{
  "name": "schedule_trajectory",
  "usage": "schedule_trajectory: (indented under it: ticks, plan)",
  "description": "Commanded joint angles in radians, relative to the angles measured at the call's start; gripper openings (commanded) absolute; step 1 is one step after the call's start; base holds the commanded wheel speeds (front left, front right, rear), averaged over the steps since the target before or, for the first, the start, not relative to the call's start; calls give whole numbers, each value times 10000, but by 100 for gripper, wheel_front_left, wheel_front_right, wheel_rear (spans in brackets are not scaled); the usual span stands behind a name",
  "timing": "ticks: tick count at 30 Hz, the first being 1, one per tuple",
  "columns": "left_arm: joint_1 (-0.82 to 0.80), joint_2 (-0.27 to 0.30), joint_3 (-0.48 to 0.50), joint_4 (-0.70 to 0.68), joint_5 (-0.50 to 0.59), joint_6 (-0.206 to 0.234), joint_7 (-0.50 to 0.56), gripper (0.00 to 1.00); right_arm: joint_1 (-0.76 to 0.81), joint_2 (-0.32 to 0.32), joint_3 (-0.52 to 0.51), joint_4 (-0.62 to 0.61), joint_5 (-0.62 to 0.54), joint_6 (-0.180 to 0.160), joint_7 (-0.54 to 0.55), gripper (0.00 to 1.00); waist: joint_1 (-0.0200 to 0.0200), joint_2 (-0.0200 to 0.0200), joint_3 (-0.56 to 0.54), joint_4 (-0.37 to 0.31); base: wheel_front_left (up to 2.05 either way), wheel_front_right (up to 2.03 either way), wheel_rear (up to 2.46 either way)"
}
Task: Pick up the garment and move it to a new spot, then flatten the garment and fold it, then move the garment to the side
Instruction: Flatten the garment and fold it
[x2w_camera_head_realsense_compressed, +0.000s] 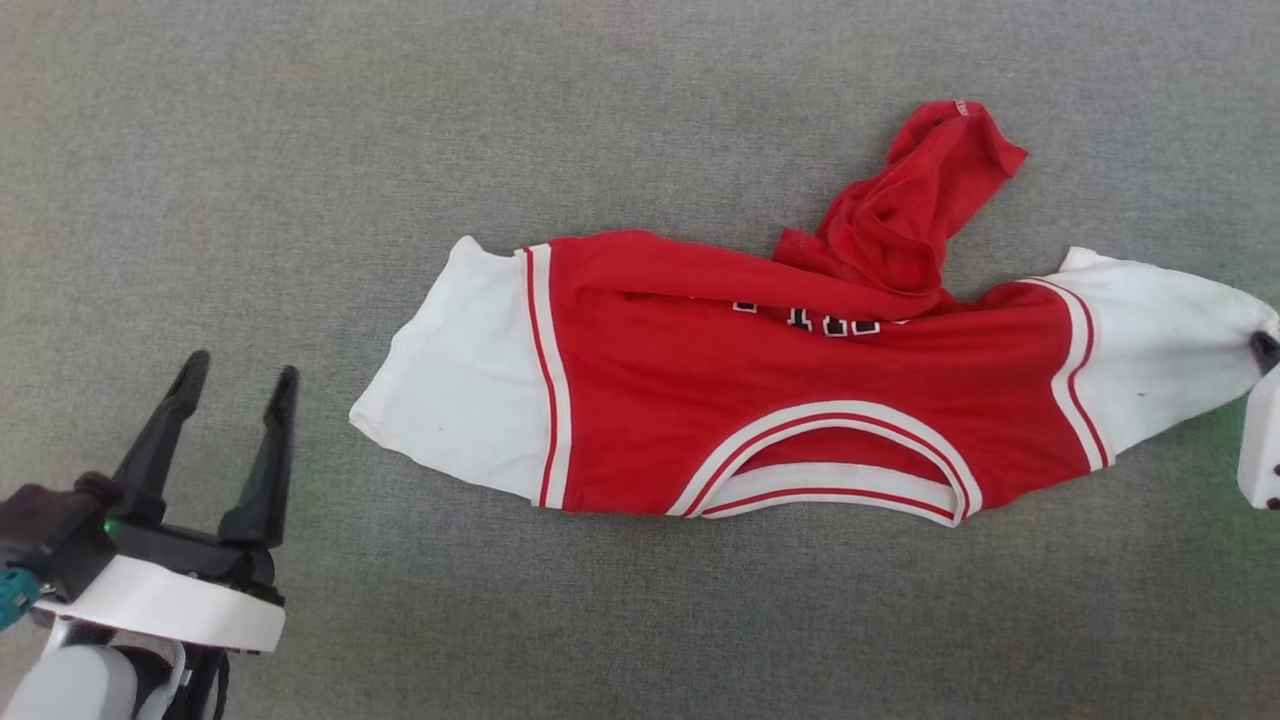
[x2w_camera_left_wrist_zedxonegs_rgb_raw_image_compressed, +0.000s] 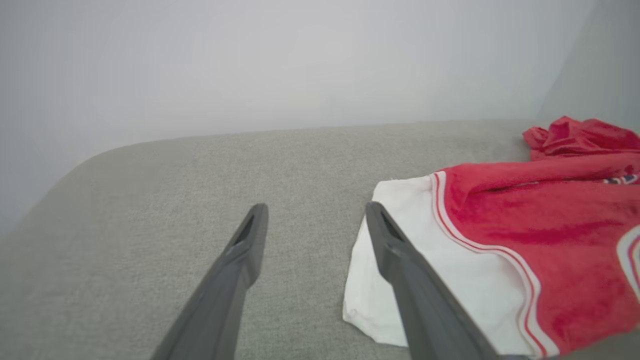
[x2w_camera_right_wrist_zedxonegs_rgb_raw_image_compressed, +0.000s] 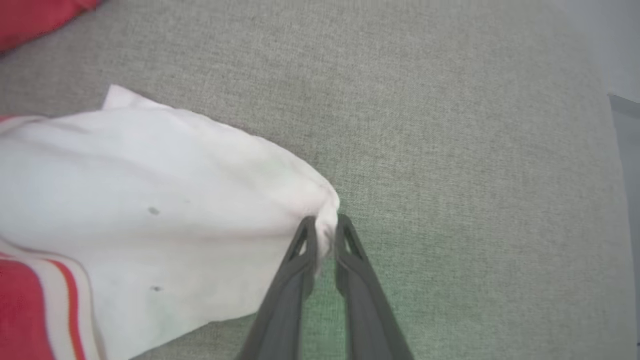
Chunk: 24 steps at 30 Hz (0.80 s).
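One garment; one left hand, one right hand; one grey surface.

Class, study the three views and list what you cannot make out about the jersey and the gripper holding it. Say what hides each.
- Head view: the lettering on the garment is half covered by a red fold, so it is unreadable.
- Head view: the right gripper is cut off by the right edge.
- Left wrist view: the lettering is blurred and cut by the right edge.
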Motion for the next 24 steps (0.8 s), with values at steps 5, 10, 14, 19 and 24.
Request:
schedule_trajectory:
  ticks: [5,10,14,19,24]
  plan:
    - [-519,1740,-1430,-553,3,26,-18,100,117,662,-698,-118,-47,-22,-1060,100,0,-1,-170,-91,0,0,0]
    - [-1299,4461,-3480,-965,-577,26,-18,100,172,1248,-933,-814,204,-22,-2267,100,0,-1,-342,-311,0,0,0]
    - [-2141,6587,-5381,-1399,-1197,26,-16,100,-61,1759,-756,-1355,216,-22,-3256,100,0,-1,-350,-707,0,0,0]
    - [-3420,8242,-8042,-1976,-1444,26,320,100,-157,2296,-246,-1683,95,-20,-4130,100,0,-1,-200,-1183,0,0,0]
    - [-4939,8329,-10192,-1948,-1544,26,816,100,-238,2636,361,-1806,-55,-20,-4503,100,0,-1,38,-1671,0,0,0]
